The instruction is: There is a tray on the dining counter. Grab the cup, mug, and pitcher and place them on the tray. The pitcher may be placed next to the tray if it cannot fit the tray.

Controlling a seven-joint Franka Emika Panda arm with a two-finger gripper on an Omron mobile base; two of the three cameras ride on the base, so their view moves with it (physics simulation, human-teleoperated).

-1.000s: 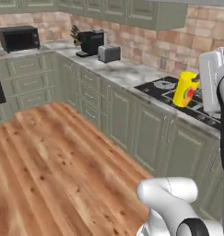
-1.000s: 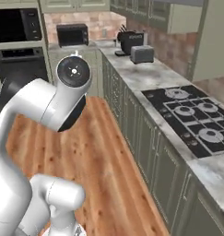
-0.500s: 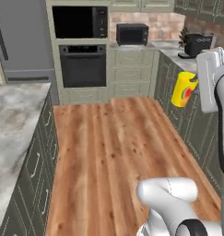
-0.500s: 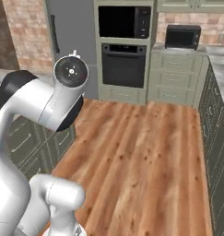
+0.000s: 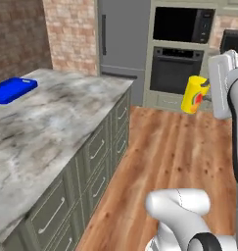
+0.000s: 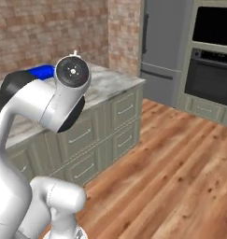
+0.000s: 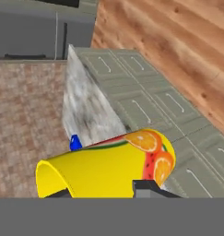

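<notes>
**Yellow cup carried toward the blue tray, nothing placed yet**

The yellow cup (image 5: 194, 94), marked with red-orange fruit, is held in the air by the pincer (image 5: 206, 93), whose jaws are closed on its sides, above the wooden floor (image 5: 179, 157) near the oven (image 5: 176, 70). The blue tray (image 5: 12, 89) lies at the far end of the grey marbled bench (image 5: 52, 122), well apart from the cup, and looks bare. Judging from this, the cup is yet to be delivered; mug and pitcher remain to be fetched.
</notes>
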